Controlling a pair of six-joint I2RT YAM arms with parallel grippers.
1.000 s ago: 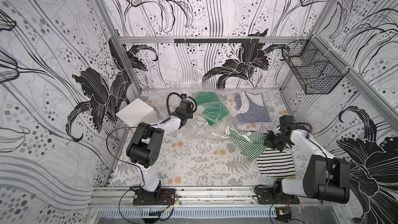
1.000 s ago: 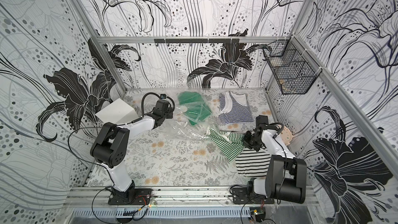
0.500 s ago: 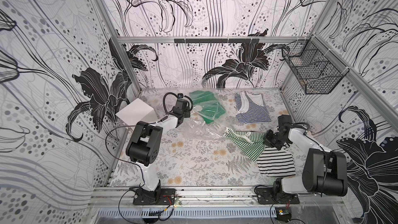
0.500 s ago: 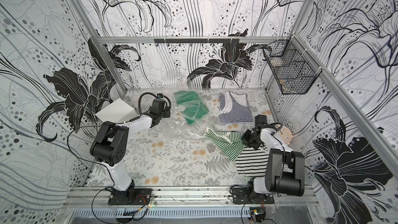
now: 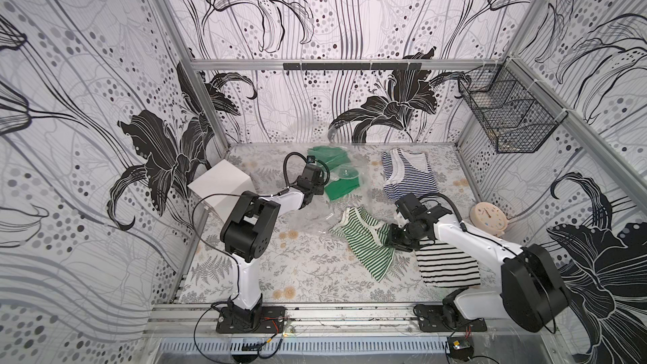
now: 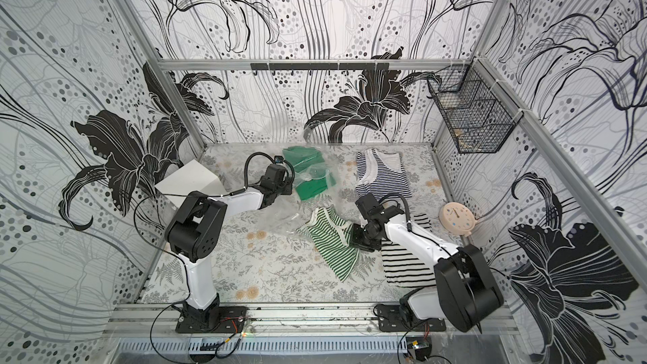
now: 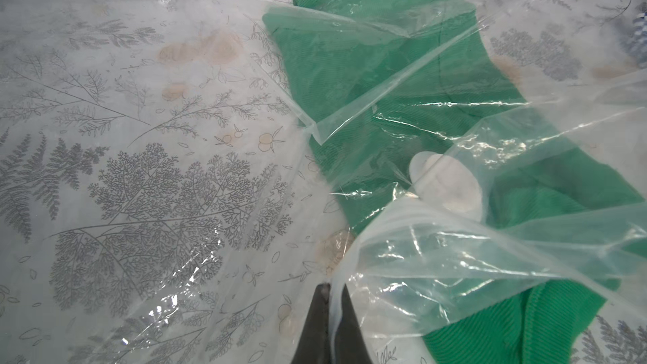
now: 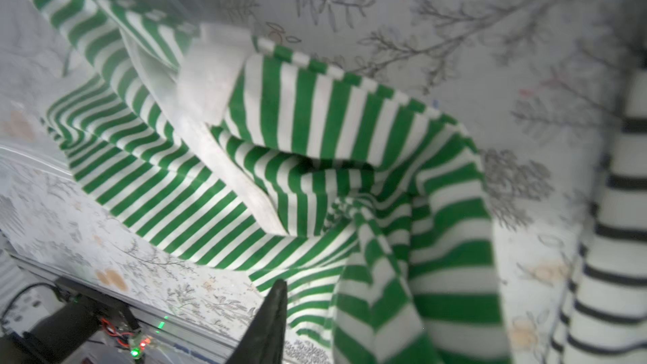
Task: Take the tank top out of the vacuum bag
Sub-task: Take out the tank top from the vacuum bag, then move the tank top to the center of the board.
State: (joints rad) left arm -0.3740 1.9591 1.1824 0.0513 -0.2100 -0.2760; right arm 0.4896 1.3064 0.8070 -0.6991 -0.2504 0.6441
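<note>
Plastic of the vacuum bag (image 7: 402,127) is pinched tight in the left gripper (image 7: 331,292), solid green top (image 5: 341,189) under it. Green-striped tank top (image 5: 367,245) lies just beside the bag, right gripper (image 5: 395,239) at its edge, honestly can't tell if it's gripping.

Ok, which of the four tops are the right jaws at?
The green-and-white striped top, crumpled mid-table: the jaws of the right gripper are at its edge. Others: black-and-white striped, navy striped, plain green.

My left arm (image 5: 287,201) and right arm (image 5: 469,239) match: white tubular links (image 5: 247,274), black joint housings (image 5: 532,285), black base plates (image 5: 250,320), a black cable (image 5: 289,166) looping at each wrist.
</note>
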